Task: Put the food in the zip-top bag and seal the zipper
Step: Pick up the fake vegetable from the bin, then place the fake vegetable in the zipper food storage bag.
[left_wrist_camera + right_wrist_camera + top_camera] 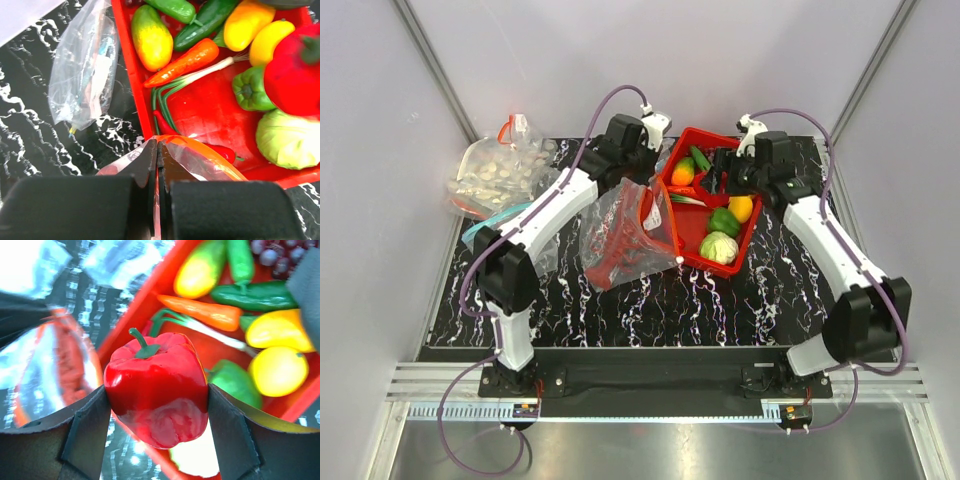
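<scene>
**Top view.** The left gripper (638, 178) is at the upper edge of the bag (620, 235), which is at the table centre, against the left side of the red tray (752, 232). The bag is clear and crinkled, with red pieces inside. The right gripper (722, 176) is over the far part of the tray. A cabbage (719, 247), a green pepper (724, 220) and a lemon (741, 207) lie in the tray. A bag of pale round pieces (500, 172) lies at the far left of the table, well apart from the tray.

**Left wrist view.** The left gripper (157, 167) has its jaws pressed together on the bag's mouth edge. The orange zip strip (205, 151) curves away to the right of the fingers. The tray wall (129, 75) is just beyond. The tray holds a carrot (185, 60), a green onion (200, 76), a green pepper (247, 89) and a cabbage (290, 140). A red chili (222, 151) lies near the zip strip. A small clear bag (85, 65) lies on the table left of the tray.

**Right wrist view.** The right gripper (157, 412) has its jaws wide apart, clamped on a red pepper (160, 385), stem up, with one finger on each side. The bag (55, 360) is at the left. At the right, the carrot (200, 312) and lemon (277, 371) lie in the tray (125, 322).
</scene>
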